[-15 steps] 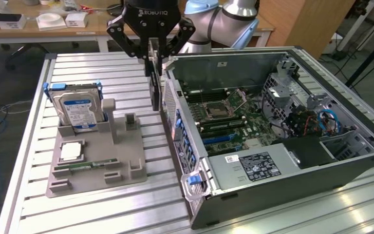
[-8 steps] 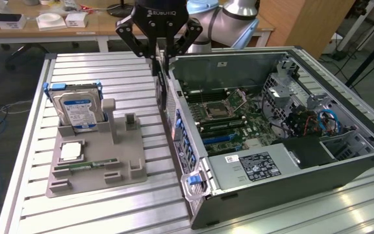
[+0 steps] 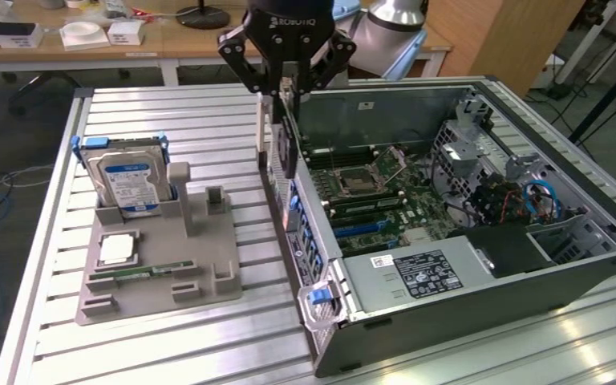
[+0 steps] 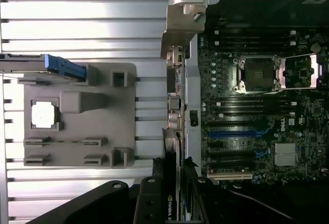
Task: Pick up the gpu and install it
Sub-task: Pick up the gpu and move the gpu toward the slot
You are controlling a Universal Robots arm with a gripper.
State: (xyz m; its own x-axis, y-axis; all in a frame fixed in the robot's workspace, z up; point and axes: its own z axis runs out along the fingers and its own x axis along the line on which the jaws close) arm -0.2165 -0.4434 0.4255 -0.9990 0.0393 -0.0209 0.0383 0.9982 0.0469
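The slatted metal table carries an open computer case lying on its side, its motherboard facing up. Beside the case's port-side wall sits a grey parts holder, well apart from the card.

Above that same wall hangs the gripper, its fingers drawn in partway and clamped on the upper edge of the gpu.

The gpu stands on edge, running along the port-side wall, over the wall rather than over the motherboard's slots. Whether it touches the wall I cannot tell. It is a thin dark card. The wrist view shows a green logo on its edge between the fingers.

In the holder, a hard drive with a blue-white label stands upright at the end farthest from the case's front.
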